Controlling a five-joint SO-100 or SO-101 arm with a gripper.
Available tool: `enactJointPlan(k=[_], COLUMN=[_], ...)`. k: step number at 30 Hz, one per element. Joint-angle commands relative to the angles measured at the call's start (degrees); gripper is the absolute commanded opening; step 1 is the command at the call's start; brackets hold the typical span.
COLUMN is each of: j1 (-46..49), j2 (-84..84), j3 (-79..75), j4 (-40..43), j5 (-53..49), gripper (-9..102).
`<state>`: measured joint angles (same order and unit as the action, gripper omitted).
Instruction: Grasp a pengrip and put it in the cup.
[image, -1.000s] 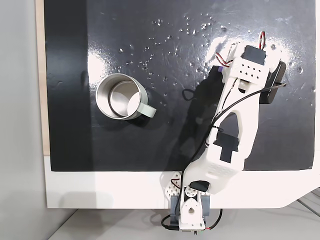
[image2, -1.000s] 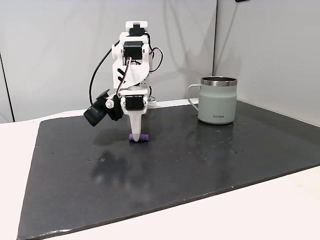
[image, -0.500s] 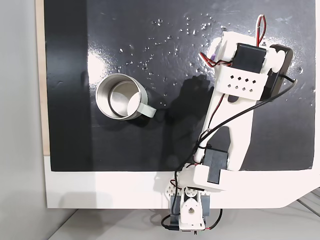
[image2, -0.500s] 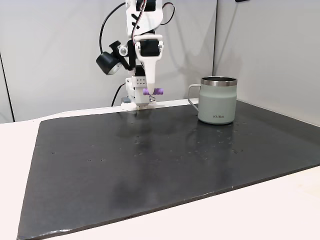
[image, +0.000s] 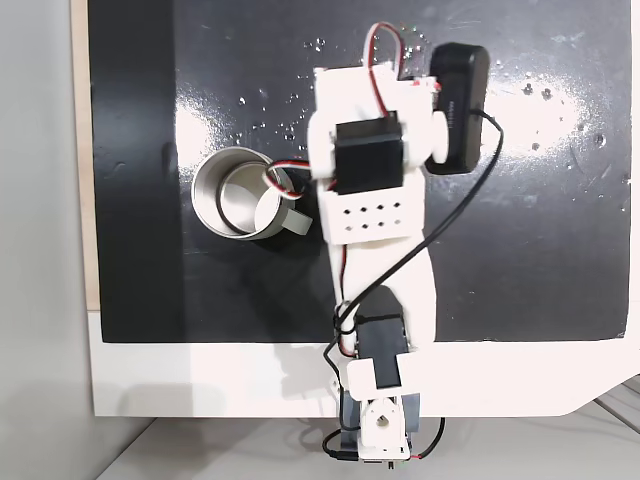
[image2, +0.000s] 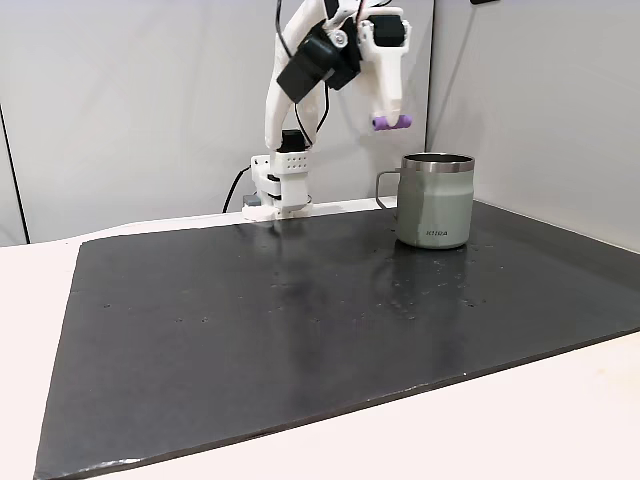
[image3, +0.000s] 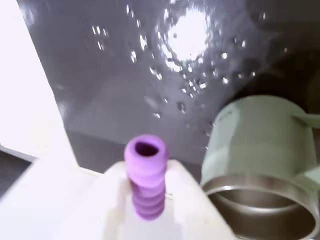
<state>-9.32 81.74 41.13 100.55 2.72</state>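
The claw (image2: 391, 118) is clamped on the pengrip (image2: 391, 122), holding the little purple ribbed cylinder up in the air, well above the dark mat (image2: 300, 320) that covers the desk (image2: 560, 420). In the fixed view from the side, the pengrip lies roughly level at the tip of the white finger (image2: 386, 85), higher than the rim of the cup (image2: 435, 200) and a little to the left of it. The cup stands upright on the mat with its handle pointing left in that view. In the fixed view from above, the white arm (image: 375, 210) reaches over the mat, and its upper part is just right of the cup, with only a thin wire loop crossing the cup's rim; the pengrip itself is hidden beneath the arm there. The wrist view shows the pengrip (image3: 145, 176) end-on, its hollow end facing the camera, pressed against the pale claw (image3: 145, 200), with the cup (image3: 260, 165) just to its right and lower, its shiny inside partly visible. Glare patches and pale specks dot the mat.
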Motion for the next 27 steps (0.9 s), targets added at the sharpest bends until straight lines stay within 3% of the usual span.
enactJointPlan(k=[1, 14, 27], j1=[-6.1, -23.7, -26.5], j2=[3.9, 2.2, 0.6], j3=[-3.1, 1.5, 10.2], j4=[-1.0, -0.3, 1.1], j5=[-2.2, -8.6, -10.1], gripper=[0, 0, 0])
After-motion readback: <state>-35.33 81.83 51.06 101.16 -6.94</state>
